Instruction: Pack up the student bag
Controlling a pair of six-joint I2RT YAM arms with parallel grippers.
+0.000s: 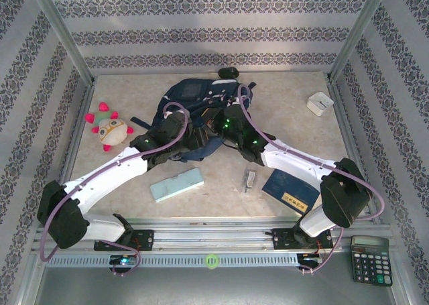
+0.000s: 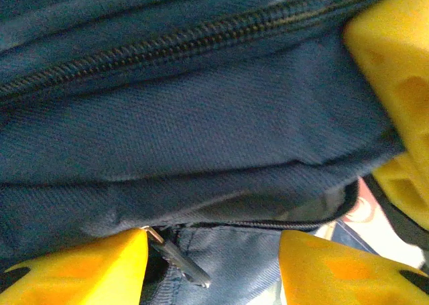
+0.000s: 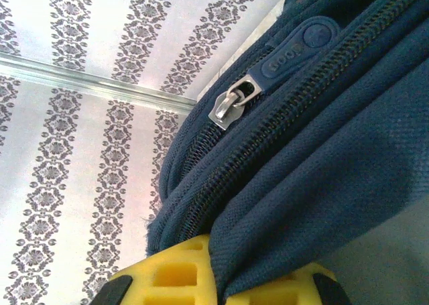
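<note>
The student bag, a navy-blue backpack, lies on the beige table. From above it sits at about 12 o'clock from the table's middle, close to the back wall. The left arm and the right arm reach in from the near edge and meet at the bag's near side.

In the left wrist view, the left gripper is released. Its two yellow fingers stand apart at 7 and 5 o'clock with nothing clamped between them. A metal zipper pull hangs in the gap, just beside the 7 o'clock finger. Navy fabric and a closed zip lie above. A yellow block at 2 o'clock is probably a finger of the other arm.

In the right wrist view, the right gripper is clenched on a fold of the bag's fabric, which rises out of it at 6 o'clock. A silver zipper slider with a blue tab sits higher up on the bag.

On the table around the bag:
- A plush toy is at 9 o'clock.
- A white box is at 2 o'clock.
- A pale green case is at 7 o'clock.
- A small grey object is at 5 o'clock.
- A blue book is at 4 o'clock.

A calculator rests beyond the table's near right corner.
</note>
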